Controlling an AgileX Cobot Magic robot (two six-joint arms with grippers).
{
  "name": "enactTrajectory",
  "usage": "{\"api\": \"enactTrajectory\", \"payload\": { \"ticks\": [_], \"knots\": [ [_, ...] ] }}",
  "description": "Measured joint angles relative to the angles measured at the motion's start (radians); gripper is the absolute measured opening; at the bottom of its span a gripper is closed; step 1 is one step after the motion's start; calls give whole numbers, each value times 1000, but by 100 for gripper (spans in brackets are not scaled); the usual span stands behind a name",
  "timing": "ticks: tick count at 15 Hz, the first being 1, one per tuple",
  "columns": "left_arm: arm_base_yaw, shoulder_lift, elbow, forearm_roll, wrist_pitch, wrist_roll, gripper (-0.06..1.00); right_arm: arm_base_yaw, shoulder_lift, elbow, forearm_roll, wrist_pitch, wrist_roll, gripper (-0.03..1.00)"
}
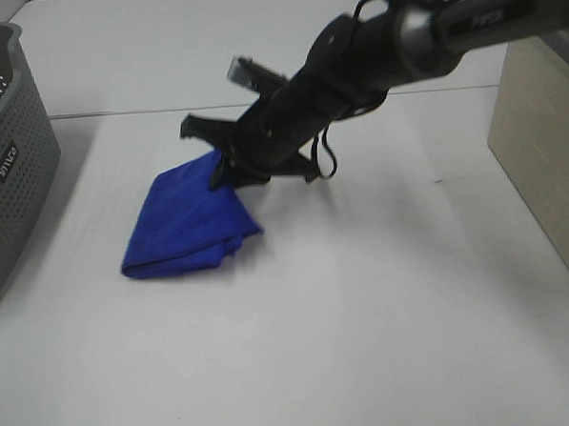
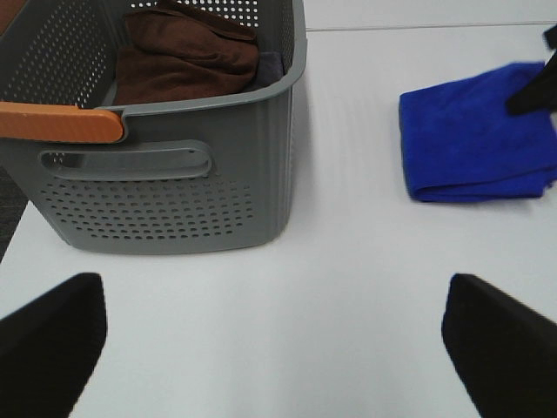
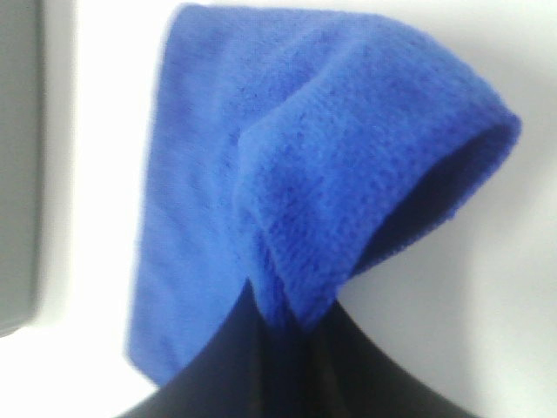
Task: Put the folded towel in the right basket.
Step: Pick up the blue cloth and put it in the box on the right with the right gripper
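The folded blue towel (image 1: 190, 223) lies on the white table left of centre, with its far-right corner lifted. My right gripper (image 1: 227, 168) reaches across the middle and is shut on that corner. In the right wrist view the towel (image 3: 313, 157) hangs pinched between the dark fingers (image 3: 218, 374) of the right gripper (image 3: 283, 335). My left gripper (image 2: 278, 348) is open and empty above bare table, and its view shows the towel (image 2: 470, 139) off to one side. A beige container (image 1: 544, 152) stands at the right edge; I only see its side wall.
A grey perforated basket (image 1: 4, 151) stands at the left edge. In the left wrist view the basket (image 2: 174, 200) holds a brown cloth (image 2: 187, 52) and has an orange handle (image 2: 57, 122). The white table (image 1: 367, 323) runs to the front.
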Motion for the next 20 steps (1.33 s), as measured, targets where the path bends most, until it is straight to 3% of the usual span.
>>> {"api": "enactTrajectory", "payload": {
  "ticks": [1,4,9,10,12,14,18,19,20],
  "knots": [
    [0,0,0,0,0,0,97,-19,-41,0,0,12,-15,8],
    [0,0,0,0,0,0,97,-191,-278,0,0,87,-62,8],
    [0,0,0,0,0,0,97,-626,-606,0,-6,272,-145,8],
    [0,0,0,0,0,0,97,-772,-667,0,-50,300,-151,8],
    [0,0,0,0,0,0,97,-917,-688,0,-157,383,-151,8],
    [0,0,0,0,0,0,97,-982,-665,0,-283,455,-151,8],
    [0,0,0,0,0,0,97,-986,-628,2,-450,485,-118,8],
    [0,0,0,0,0,0,97,-986,-628,3,-472,485,-107,12],
    [0,0,0,0,0,0,97,-986,-628,7,-519,487,-72,26]
  ]
}}
